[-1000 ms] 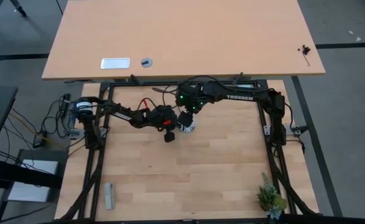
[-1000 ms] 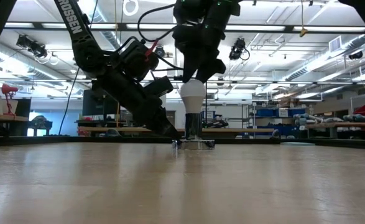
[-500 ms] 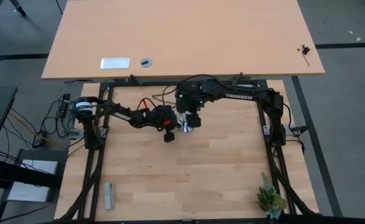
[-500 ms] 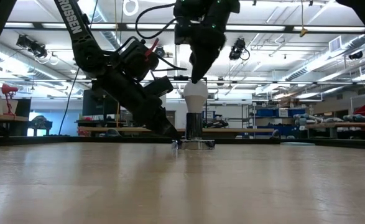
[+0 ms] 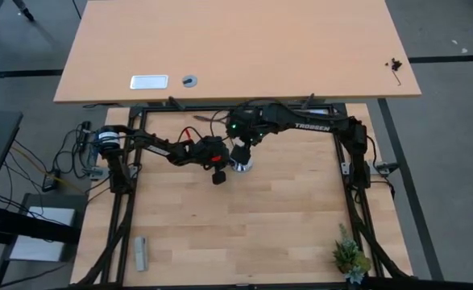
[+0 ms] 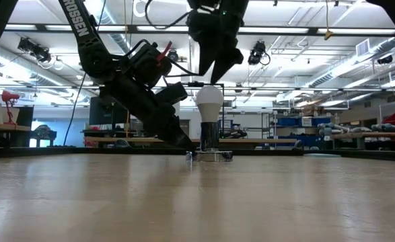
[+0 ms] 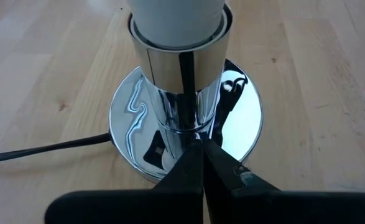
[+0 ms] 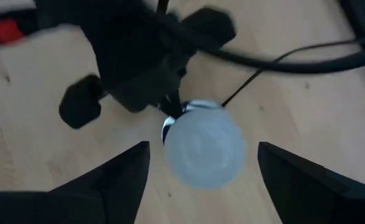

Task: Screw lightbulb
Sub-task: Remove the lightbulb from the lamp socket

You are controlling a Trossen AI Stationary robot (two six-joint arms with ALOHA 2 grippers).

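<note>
Right gripper (image 6: 214,70): fingers spread apart, hanging just above the white frosted rounded lightbulb (image 6: 209,103), clear of it; one dark finger (image 8: 117,180) shows on each side of the bulb in its wrist view.
Lightbulb: upright, neck seated in the round silver chrome socket base (image 7: 185,118), on the pale wooden table (image 5: 284,209).
Socket base: stands near the table's far edge, black cord (image 7: 42,149) leading off it.
Left gripper (image 7: 202,163): fingers pressed together, tips touching the socket base's lower stem, reaching in from the left.
Green plant (image 5: 350,256): well apart from the socket base, at the table's near right corner.
</note>
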